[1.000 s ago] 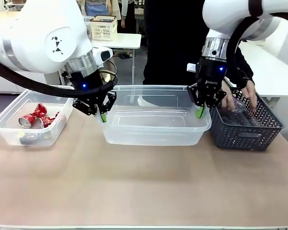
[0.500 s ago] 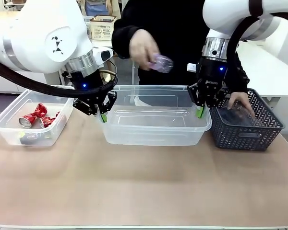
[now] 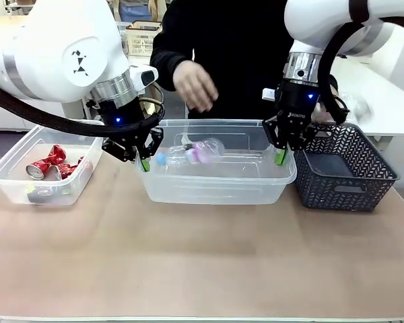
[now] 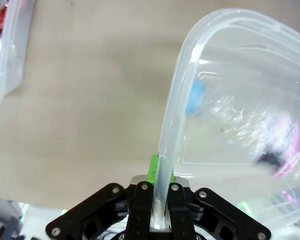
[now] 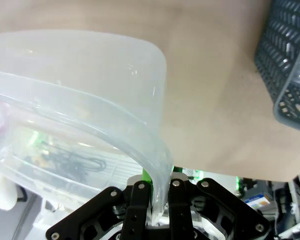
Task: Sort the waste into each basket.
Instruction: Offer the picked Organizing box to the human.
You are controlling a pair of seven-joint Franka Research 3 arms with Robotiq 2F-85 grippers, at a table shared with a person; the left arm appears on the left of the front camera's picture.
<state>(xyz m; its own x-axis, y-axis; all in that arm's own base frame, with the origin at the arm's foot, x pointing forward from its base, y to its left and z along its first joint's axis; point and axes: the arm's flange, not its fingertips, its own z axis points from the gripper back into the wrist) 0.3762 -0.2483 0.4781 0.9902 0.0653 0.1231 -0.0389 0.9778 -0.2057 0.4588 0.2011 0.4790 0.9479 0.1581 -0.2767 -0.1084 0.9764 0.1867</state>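
Both arms are holding the large clear tub [image 3: 219,176] at the centre of the frame. The left gripper [image 3: 143,161] is standing at the tub's left end with its jaws closed on the rolled rim; in the left wrist view the rim [image 4: 166,165] is running down between the green pads [image 4: 153,169]. The right gripper [image 3: 280,156] is gripping the rim at the tub's right end in the same way, its jaws clamped on the rim [image 5: 157,165] in the right wrist view.

A clear plastic bottle [image 3: 188,153] with a light blue cap is showing inside the tub, blurred, toward its left half. The person's hand [image 3: 194,85] is hovering open above the tub, apart from it.

At the left of the frame a smaller clear tub [image 3: 17,185] is sitting on the desk [image 3: 202,262], holding crushed red cans [image 3: 50,163]. At the right, just beside the large tub, a dark lattice basket [image 3: 343,176] is resting on the desk; the person's other hand [image 3: 331,109] is behind the right gripper, above the basket's far rim
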